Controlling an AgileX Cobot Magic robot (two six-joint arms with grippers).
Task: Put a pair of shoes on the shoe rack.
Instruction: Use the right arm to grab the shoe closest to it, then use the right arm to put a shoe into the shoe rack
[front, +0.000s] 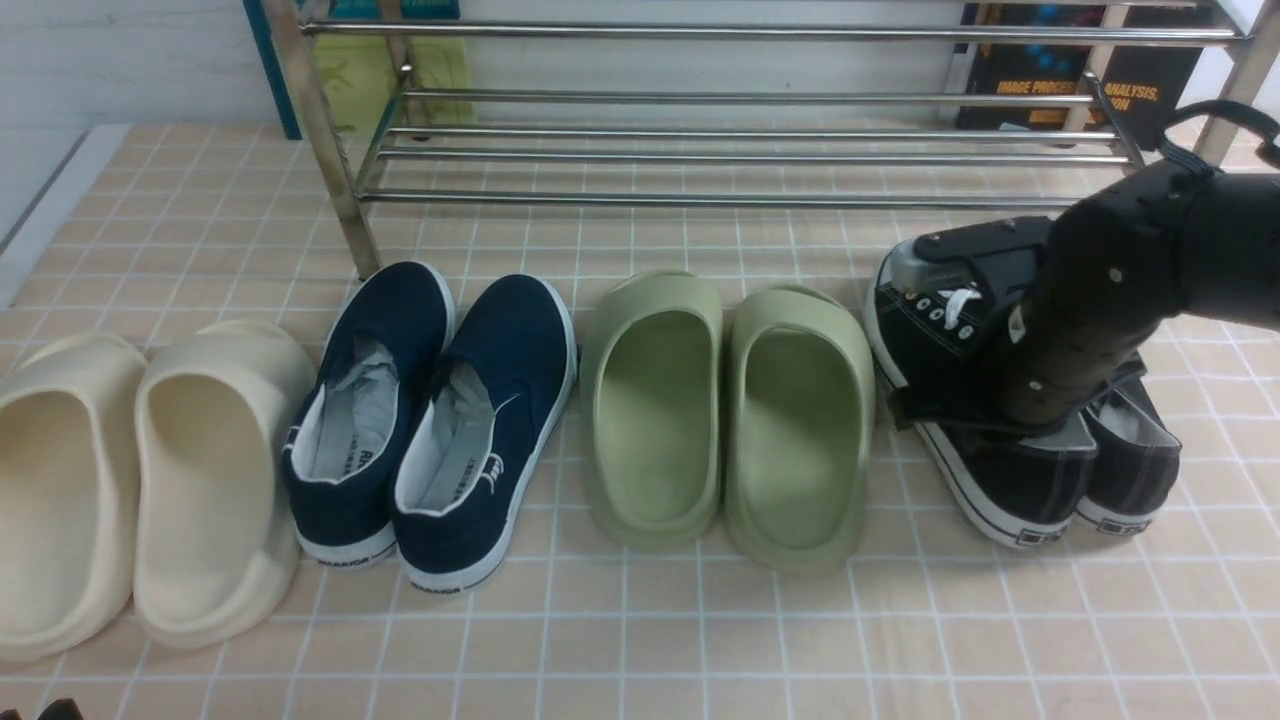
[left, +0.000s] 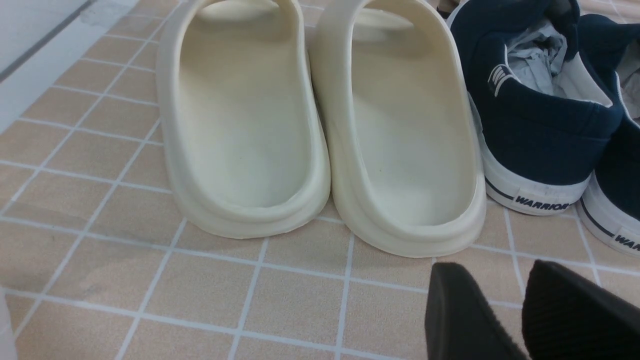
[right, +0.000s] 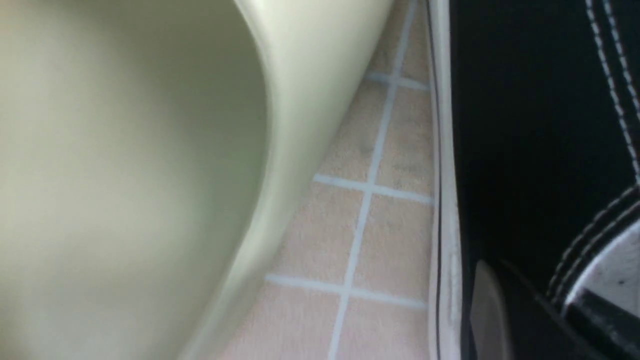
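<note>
From the front, we see the pair of shoes (front: 1030, 480) on the tiles at the right end of the row, near the shoe rack (front: 740, 198) but not on it. The right arm (front: 1090, 300) reaches down onto them, and the right gripper (front: 1000, 410) is shut.

In the left wrist view, the left gripper (left: 495, 280) hangs parted and empty near the cream slippers (left: 240, 125).

In the right wrist view, one black sneaker (right: 525, 125) lies beside a green slipper (right: 125, 175).

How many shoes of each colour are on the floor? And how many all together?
cream slippers: 2
navy shoes: 2
green slippers: 2
black sneakers: 2
Total: 8 shoes
</note>
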